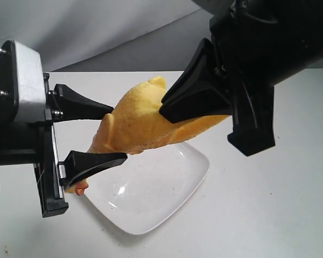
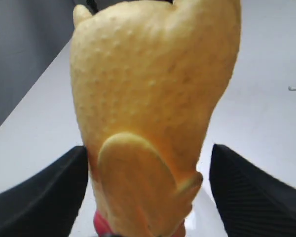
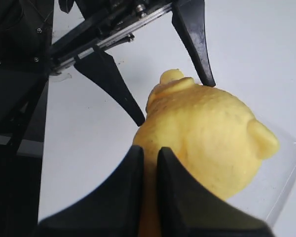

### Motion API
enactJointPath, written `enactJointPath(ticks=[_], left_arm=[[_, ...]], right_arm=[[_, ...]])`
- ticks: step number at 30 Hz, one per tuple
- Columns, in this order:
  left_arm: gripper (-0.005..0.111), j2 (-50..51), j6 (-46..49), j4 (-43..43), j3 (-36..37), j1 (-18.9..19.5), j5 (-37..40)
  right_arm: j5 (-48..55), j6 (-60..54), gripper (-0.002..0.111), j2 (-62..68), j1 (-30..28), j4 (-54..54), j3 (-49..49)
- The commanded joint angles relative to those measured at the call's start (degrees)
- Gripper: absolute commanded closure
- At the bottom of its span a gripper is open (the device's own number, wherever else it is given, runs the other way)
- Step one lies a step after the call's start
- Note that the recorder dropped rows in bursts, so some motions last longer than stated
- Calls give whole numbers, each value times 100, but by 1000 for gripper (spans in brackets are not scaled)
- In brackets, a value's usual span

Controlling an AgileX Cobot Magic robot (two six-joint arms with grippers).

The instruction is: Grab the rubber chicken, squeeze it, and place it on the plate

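Note:
The rubber chicken [image 1: 145,121] hangs tilted in the air above the plate [image 1: 169,196], its red-tipped head end [image 1: 78,188] lowest at the left. My right gripper [image 1: 167,107] is shut on the upper body; in the right wrist view its fingers [image 3: 149,150] pinch a fold of the yellow body [image 3: 212,133]. My left gripper [image 1: 119,133] is open, one finger on each side of the lower body. In the left wrist view the chicken [image 2: 153,98] fills the gap of that gripper [image 2: 148,148], close to one finger and apart from the other. The red collar [image 2: 101,224] shows at the edge.
The white table [image 1: 280,204] stretches around the plate. A grey backdrop [image 1: 97,27] rises behind its far edge. Both arm bodies crowd the space over the plate: the left one [image 1: 16,107] and the right one [image 1: 269,48].

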Motion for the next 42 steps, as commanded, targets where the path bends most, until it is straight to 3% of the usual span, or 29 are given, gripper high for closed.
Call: enactJointPath(ticks=[1, 6, 8, 12, 21, 24, 27, 33, 42], left_arm=[[40, 4, 284, -598, -59, -148, 240], [44, 4, 398, -959, -59, -148, 178], [58, 4, 385, -947, -59, -148, 138], [106, 4, 529, -590, -59, -148, -284], [106, 4, 568, -482, -59, -148, -391], [100, 4, 545, -482, -59, -148, -391], [81, 4, 518, -482, -59, -148, -406], [1, 4, -237, -520, -59, -148, -239], [15, 4, -352, -533, -59, -148, -90]], right_arm=[[-121, -20, 108, -16, 21, 165, -57], [-121, -20, 108, -16, 21, 240, -57], [-121, -20, 108, -16, 21, 240, -57], [-121, -20, 108, -16, 21, 276, -57], [-121, -20, 108, -16, 21, 276, -57], [-121, -20, 108, -16, 21, 276, -57], [-121, -20, 108, -16, 21, 276, -57], [-121, -20, 108, -16, 21, 276, -57], [-121, -20, 108, -16, 21, 276, -57]])
